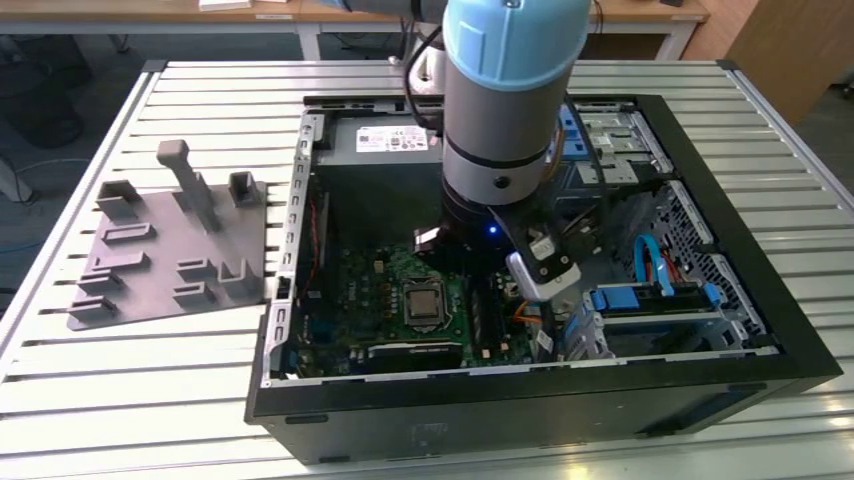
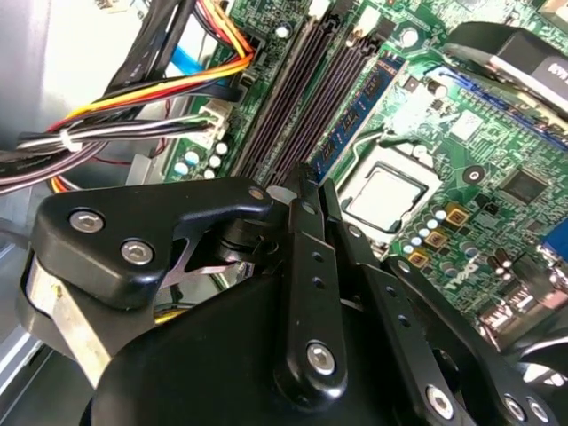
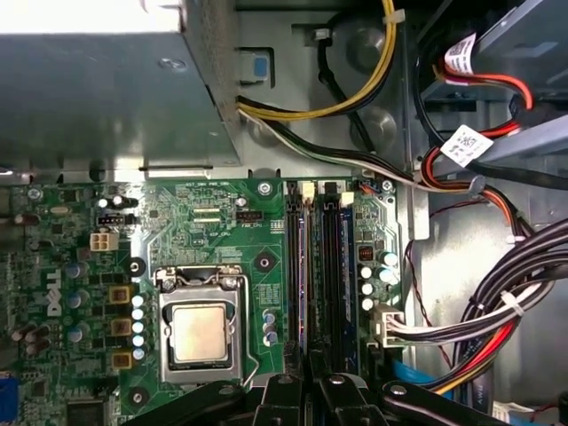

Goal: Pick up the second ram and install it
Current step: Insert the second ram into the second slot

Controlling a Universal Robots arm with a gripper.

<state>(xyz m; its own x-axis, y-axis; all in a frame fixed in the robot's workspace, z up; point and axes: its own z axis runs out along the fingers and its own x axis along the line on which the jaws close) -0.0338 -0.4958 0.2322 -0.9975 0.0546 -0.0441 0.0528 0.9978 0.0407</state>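
Exterior view: arm (image 1: pixel 514 100) lowered into open computer case (image 1: pixel 747 340) on slatted table (image 1: pixel 160 400). Second wrist view: second ram (image 2: pixel 355 115) on edge in slot beside processor socket (image 2: pixel 386 191). Seating, as judged: press straight down, evenly, until latches close. Pincer (image 2: pixel 306 188) pressed together, most likely gripping stick, tips apparently at stick's near end.
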